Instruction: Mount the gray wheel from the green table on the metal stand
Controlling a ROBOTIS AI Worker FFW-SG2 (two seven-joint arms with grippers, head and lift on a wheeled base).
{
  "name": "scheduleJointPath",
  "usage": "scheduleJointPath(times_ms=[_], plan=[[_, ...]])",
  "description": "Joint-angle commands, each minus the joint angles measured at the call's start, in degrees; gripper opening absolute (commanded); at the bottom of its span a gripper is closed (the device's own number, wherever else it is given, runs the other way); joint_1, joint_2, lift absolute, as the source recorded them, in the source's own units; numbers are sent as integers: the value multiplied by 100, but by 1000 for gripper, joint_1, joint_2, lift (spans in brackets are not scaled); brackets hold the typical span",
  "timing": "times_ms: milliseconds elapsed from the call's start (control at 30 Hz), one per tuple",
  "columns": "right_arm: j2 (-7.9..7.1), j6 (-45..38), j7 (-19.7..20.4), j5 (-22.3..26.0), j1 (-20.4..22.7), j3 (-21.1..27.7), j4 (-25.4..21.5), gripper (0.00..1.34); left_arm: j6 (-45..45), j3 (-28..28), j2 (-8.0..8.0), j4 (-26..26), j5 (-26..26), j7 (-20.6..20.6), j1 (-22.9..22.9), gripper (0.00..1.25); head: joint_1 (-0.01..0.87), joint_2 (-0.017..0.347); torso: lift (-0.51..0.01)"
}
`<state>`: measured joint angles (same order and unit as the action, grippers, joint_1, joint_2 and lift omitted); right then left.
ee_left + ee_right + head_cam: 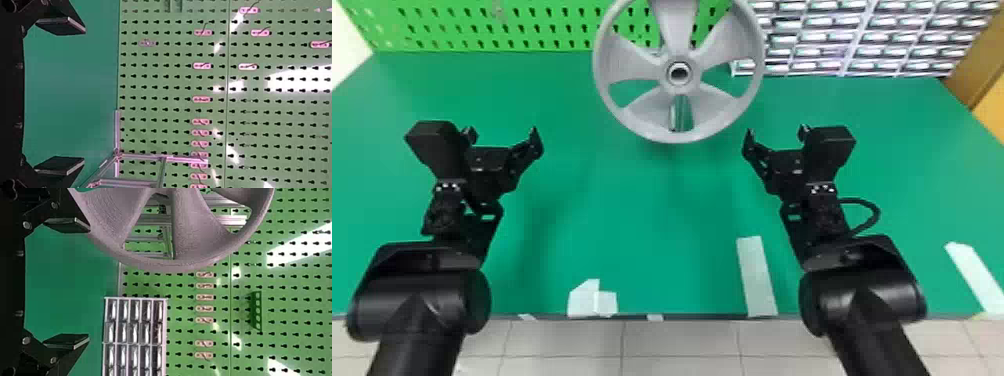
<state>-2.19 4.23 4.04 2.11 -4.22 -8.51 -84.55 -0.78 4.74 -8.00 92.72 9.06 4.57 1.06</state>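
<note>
Gray wheel (678, 90) stood upright in front of the metal stand (231, 220), toward the far side of the green table (632, 210); left gripper (502, 135) and right gripper (777, 133) both empty, fingers spread apart, on either side nearer the robot.

The wheel (676, 25) is before the metal stand (188, 159) and pegboard (482, 15), left of the drawer rack (871, 37).

The left arm (427, 300) and right arm (862, 300) are black, with smooth, rounded lower sections and angular blocks (432, 137) beside the fingers (535, 142). Pale spots (448, 187) mark each wrist. A black cable (876, 212) loops from the right arm; round silvery screws (26, 225) sit near its flat-plated fingers.
</note>
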Motion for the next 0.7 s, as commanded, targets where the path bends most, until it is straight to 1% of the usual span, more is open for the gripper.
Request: scheduleJointPath(times_ms=[0, 667], plan=[[-18, -19, 0, 9, 0, -19, 0, 1037, 8, 10, 0, 0, -1, 0, 9, 1132, 867, 52, -100], [-18, -45, 0, 26, 0, -45, 9, 1039, 8, 62, 0, 0, -18, 0, 26, 1132, 867, 52, -100]])
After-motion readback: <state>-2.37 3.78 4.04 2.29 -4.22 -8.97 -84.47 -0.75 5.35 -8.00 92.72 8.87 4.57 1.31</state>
